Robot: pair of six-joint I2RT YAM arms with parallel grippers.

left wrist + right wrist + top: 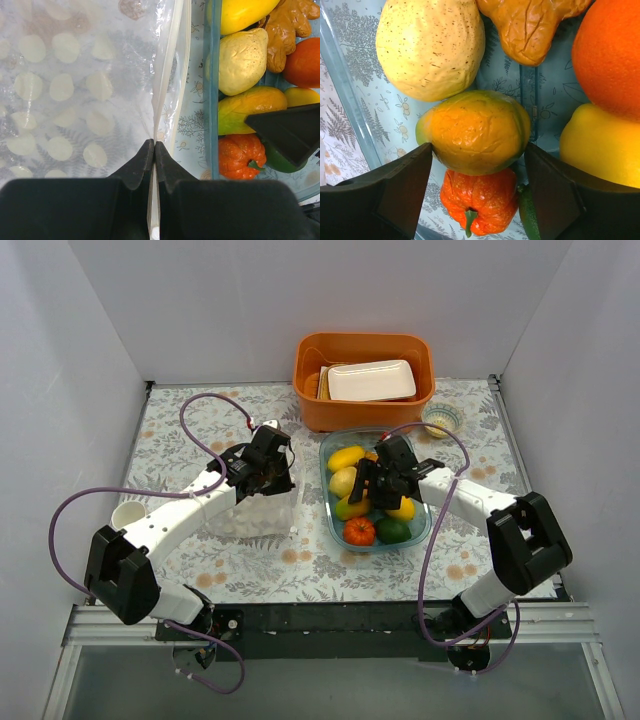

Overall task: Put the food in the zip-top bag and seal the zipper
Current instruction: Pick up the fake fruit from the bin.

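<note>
Left tool (268,468) pinches, right tool (378,485) gapes.
From above, the zip-top bag (255,515) sits beside the dish (327,510) of food (345,458). Left wrist: tool clamped on the zipper (166,85). Right wrist: an orange-green fruit (475,131) lies between its open jaws.

Eight pieces of food (343,480) were on show, all in one blue dish (324,465). Three were yellow: a bright yellow one (245,12), a pale yellow one (242,60) and a lemon-yellow one (600,145). Two were orange: a round orange one (610,50) and a pumpkin-like one (477,200). Add one orange-green piece (475,132), one green piece (393,531) and one brown knobbly piece (530,30). There was one zip-top bag (250,515) with one zipper (167,80). There was one orange bin (310,405), one white tray (372,380), one glass bowl (441,420) and one white cup (130,512). Two grippers were out: left gripper (154,145), right gripper (477,150).
</note>
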